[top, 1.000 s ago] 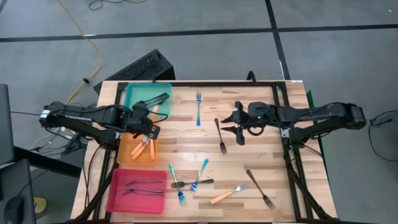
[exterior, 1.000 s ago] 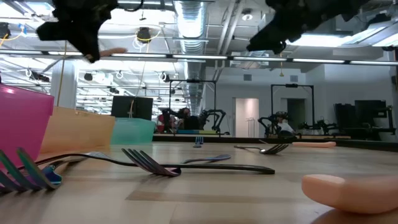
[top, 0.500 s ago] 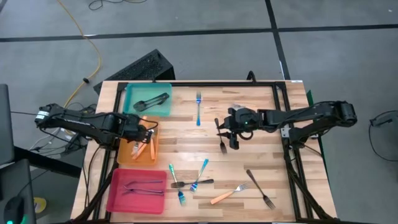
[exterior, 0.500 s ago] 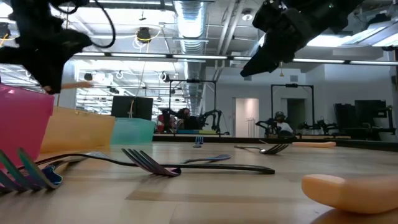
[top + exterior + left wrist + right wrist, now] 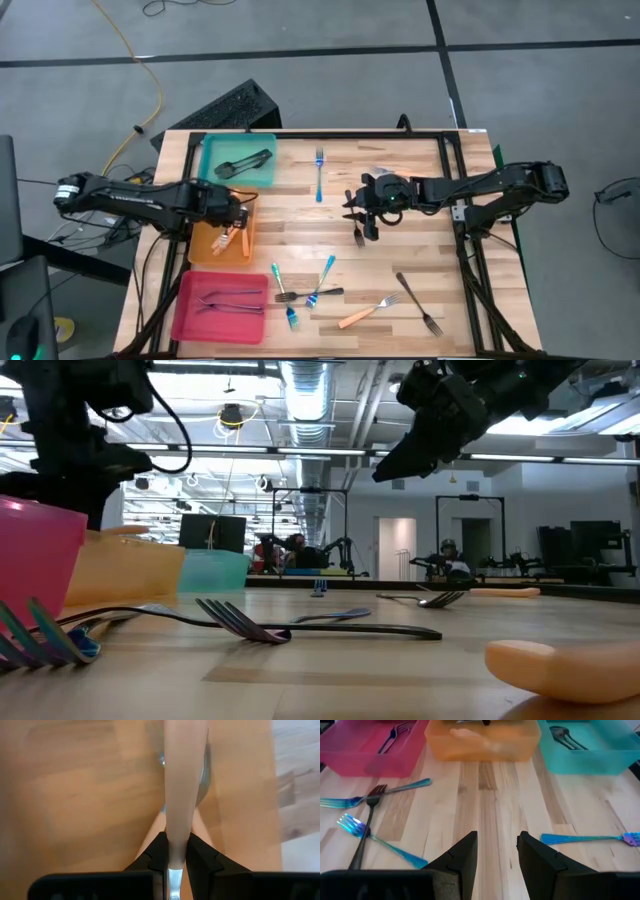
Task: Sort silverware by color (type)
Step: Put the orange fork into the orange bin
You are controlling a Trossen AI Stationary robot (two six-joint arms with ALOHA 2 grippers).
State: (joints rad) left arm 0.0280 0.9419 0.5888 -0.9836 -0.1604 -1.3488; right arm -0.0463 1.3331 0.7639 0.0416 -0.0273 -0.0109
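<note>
Showing two grippers at work over a partly sorted table, this moment carries its main risk at the orange tray (image 5: 200, 243): the left gripper (image 5: 236, 213) pinches the orange handle of a fork (image 5: 183, 785) low inside that tray, fingers (image 5: 159, 855) clamped on either side of the handle, and an uneven opening could let the handle stick to one pad, so the fork tips onto the tray's rim or lands across the forks already lying there. A second risk, judged from the layout, lies with the right gripper (image 5: 364, 210), which hangs with jaws apart and nothing between them above the dark fork (image 5: 356, 221) at mid-table; coming down off-centre would likely push the slim fork along the wood rather than trap it. The left arm reaches from the table's left edge with its wrist bent down into the tray. The right arm stretches in from the right edge, nearly level, its fingers (image 5: 463, 855) pointing toward the trays. Unsorted silverware lies loose: a blue fork (image 5: 319, 172) near the teal tray (image 5: 212, 172), and a cluster of blue, dark and orange-handled forks (image 5: 310, 293) toward the near edge. The teal tray holds dark utensils, while the pink tray (image 5: 184, 312) holds a few forks.
</note>
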